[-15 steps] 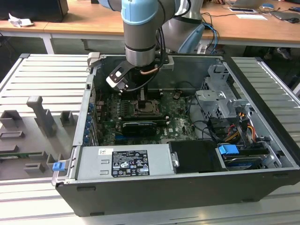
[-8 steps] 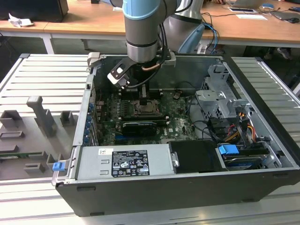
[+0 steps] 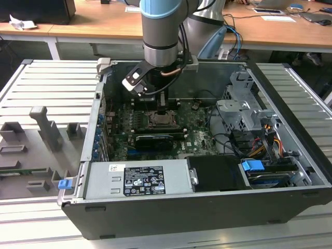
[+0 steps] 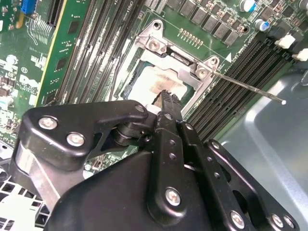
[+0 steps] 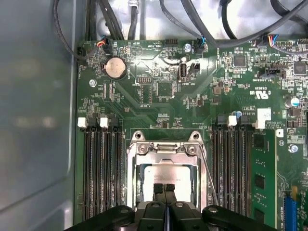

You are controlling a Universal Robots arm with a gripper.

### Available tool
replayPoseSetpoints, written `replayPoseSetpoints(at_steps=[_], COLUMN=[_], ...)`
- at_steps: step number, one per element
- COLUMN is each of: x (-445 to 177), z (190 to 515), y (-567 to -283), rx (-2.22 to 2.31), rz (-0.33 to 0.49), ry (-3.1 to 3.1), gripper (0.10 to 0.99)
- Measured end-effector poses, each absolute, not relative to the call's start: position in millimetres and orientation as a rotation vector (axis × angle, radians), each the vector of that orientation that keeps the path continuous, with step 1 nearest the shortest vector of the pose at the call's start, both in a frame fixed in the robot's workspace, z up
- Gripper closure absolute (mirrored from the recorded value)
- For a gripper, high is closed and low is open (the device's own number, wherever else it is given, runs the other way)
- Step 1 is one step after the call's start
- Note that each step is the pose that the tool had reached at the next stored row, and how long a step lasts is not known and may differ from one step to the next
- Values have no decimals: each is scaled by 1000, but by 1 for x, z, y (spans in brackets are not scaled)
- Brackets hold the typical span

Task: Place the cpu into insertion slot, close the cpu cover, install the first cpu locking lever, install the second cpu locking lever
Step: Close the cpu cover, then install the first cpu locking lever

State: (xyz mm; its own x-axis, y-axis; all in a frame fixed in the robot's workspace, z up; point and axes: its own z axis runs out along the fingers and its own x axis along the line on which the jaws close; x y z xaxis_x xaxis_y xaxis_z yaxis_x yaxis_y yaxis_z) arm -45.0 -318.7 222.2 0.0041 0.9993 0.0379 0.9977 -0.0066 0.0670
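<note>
The chip (image 5: 166, 174) is one flat square with a dull silver-grey face. It sits in the single socket (image 3: 158, 120) near the middle of the exterior view, inside the open computer case (image 3: 207, 218). One metal cover (image 5: 163, 149) lies around it, and its window shows the chip's face. The hand (image 5: 164, 186) stands directly over the chip, its two fingers pressed together on nothing, tips at or just above the metal face. One thin lever rod (image 4: 250, 89) juts out free on each side of the socket. Two banks of long black memory slots (image 5: 102, 168) flank it.
</note>
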Motion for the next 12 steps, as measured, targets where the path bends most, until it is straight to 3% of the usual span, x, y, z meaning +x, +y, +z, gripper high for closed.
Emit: replayPoseSetpoints(at_steps=[12], x=[-42], z=[223], y=[-319], rx=[2211], rz=[116], ry=[2199], gripper=[980])
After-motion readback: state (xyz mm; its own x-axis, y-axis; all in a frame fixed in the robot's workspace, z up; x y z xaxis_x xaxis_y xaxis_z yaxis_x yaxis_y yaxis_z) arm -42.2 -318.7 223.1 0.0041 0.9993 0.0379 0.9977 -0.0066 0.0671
